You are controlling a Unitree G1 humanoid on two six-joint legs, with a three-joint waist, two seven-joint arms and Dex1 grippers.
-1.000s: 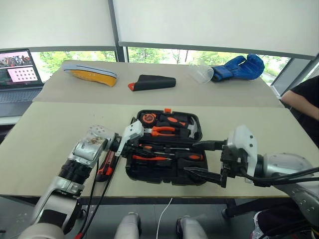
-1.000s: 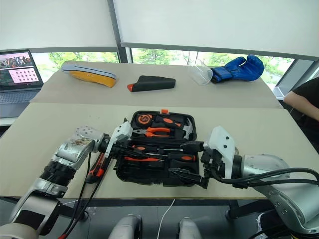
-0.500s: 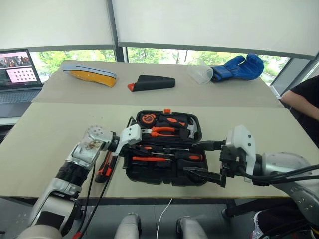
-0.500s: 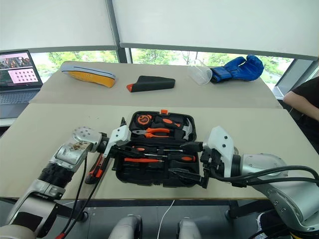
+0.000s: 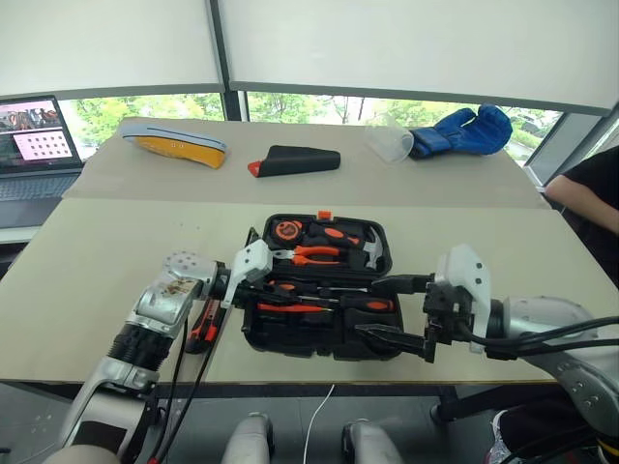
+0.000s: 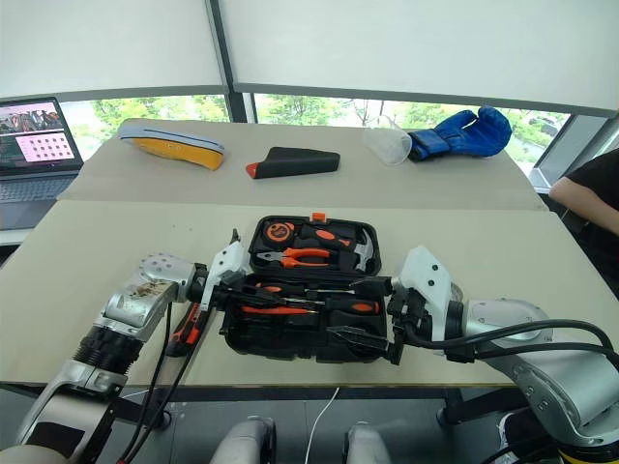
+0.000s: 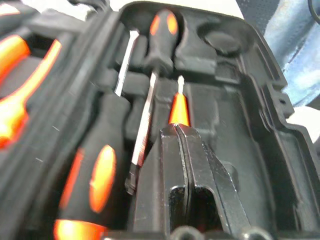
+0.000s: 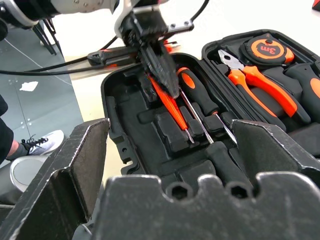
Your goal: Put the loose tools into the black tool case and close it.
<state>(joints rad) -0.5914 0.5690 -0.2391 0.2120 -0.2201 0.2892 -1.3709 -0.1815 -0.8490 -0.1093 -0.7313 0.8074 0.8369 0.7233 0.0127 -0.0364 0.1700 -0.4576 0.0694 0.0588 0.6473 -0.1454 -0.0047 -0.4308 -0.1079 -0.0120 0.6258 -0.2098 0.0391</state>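
The black tool case (image 5: 319, 290) lies open on the near table (image 5: 87, 280), and all positions below are given relative to it.

At its near right corner, the right gripper (image 5: 395, 309) hovers with both fingers spread wide and nothing between them.

Over the case's near half, on its left side, the left gripper (image 8: 159, 70) is clenched, its fingers pressed together on the handle of the slim orange tester screwdriver (image 8: 172, 110), which lies in a slot there. Directly beyond this tester, in the same half, two black-and-orange screwdrivers (image 7: 100, 165) sit in adjacent moulded slots, laid in opposite directions.

Outside the case, just beside its left edge, the black-and-orange utility knife (image 5: 205, 324) rests on the table.

The far half of the case holds orange-handled pliers (image 5: 311, 254), a hammer (image 5: 353, 242) and a tape measure (image 5: 287, 230).

Well beyond the case, a second table carries a black wedge pouch (image 5: 295, 159) and a blue glove (image 5: 464, 130).
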